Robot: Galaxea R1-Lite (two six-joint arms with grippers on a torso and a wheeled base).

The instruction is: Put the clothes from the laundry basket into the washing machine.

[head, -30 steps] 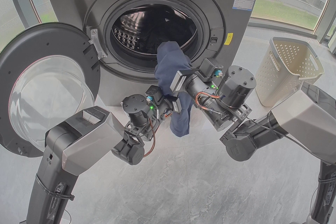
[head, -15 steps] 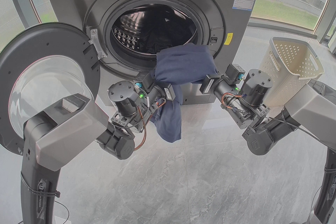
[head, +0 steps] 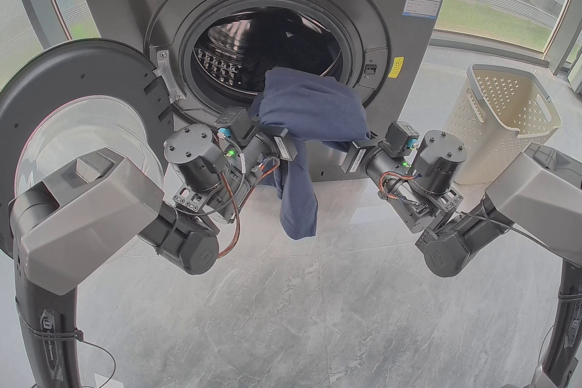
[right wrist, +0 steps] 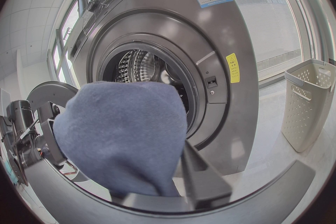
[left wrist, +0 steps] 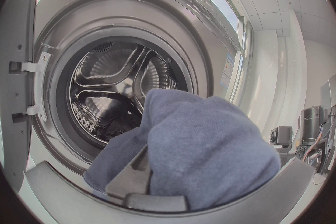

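One round dark-grey door with a glass centre stands swung open on the left. The left gripper holds one navy-blue cloth garment at the mouth of the one grey front-loading washing machine. The left gripper's fingers are clamped on it, mostly buried in cloth; the right gripper's are letting go of it. Its long axis runs crosswise between them, and one tail hangs floorward. Dark laundry in the drum is hard to make out. One cream perforated plastic laundry basket stands at the right.

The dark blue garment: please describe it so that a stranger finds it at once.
Start at the grey washing machine, door open. Before its drum opening, the dark blue garment hangs between the left hand and the right hand. The other clothes, black, lie inside the drum.
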